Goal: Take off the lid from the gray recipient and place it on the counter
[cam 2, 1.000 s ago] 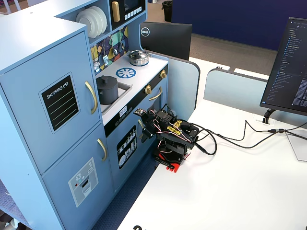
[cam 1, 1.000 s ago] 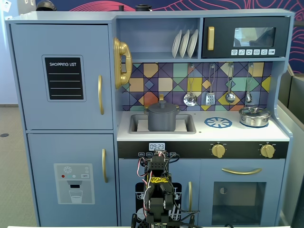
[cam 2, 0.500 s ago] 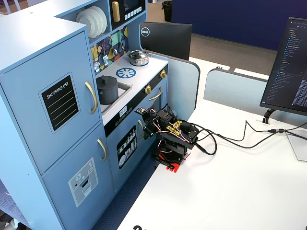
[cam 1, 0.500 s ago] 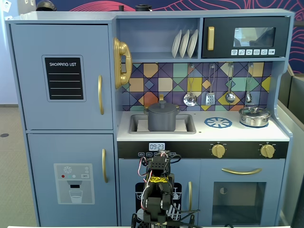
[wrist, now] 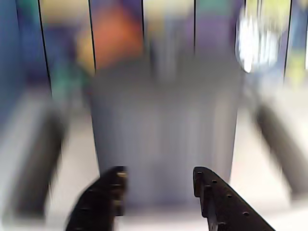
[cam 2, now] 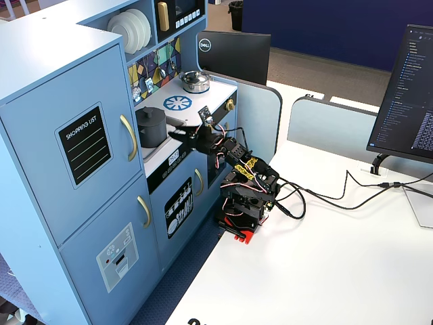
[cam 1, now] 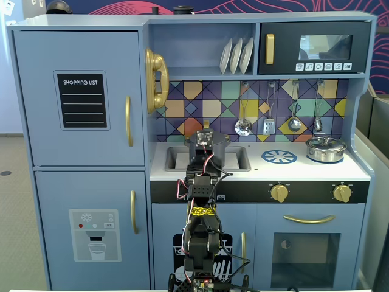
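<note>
Gripper (cam 2: 177,134) spread apart, nothing between its fingers; in the wrist view both fingertips (wrist: 204,180) show with a clear gap and the gray pot (wrist: 163,134) fills the space behind them, heavily blurred. Side fixed view: gripper hangs over the front edge of the surface (cam 2: 196,101), pointing at the pot (cam 2: 150,126), near it but apart. Front fixed view: arm (cam 1: 200,225) rises in front of the kitchen and covers most of the pot (cam 1: 223,152); only the pot's right edge and top show.

Lid (cam 2: 149,112) sits on the pot, closed. In the front fixed view the lid's (cam 1: 220,139) right rim shows beside the arm.

Pot stands in the sink (cam 1: 176,159), left part of the surface. Burner ring (cam 1: 279,157) to the right of the sink in the front view; silver pot (cam 1: 326,148) with its own lid further right, well apart from the gripper. Utensils (cam 1: 243,126) hang on the tiled backsplash above.
</note>
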Action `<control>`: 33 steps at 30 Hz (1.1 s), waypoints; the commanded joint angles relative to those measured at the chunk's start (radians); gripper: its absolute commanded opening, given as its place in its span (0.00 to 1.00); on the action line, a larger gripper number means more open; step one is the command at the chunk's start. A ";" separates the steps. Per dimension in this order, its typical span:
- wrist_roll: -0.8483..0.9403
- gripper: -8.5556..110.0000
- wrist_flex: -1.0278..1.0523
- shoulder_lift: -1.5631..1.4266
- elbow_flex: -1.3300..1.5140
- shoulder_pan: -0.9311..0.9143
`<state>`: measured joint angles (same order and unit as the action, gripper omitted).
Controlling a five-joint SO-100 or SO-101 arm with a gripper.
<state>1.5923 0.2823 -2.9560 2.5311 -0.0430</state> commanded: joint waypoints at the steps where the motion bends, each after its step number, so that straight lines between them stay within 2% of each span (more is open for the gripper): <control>1: -0.014 0.26 -0.170 0.028 -0.058 -0.011; 5: 0.005 0.26 -0.252 0.095 -0.086 -0.017; 17: 0.028 0.22 -0.262 0.305 -0.219 -0.035; 33: 0.032 0.22 -0.031 0.499 -0.446 -0.040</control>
<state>1.6214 0.2316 -2.4682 2.1552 -0.0782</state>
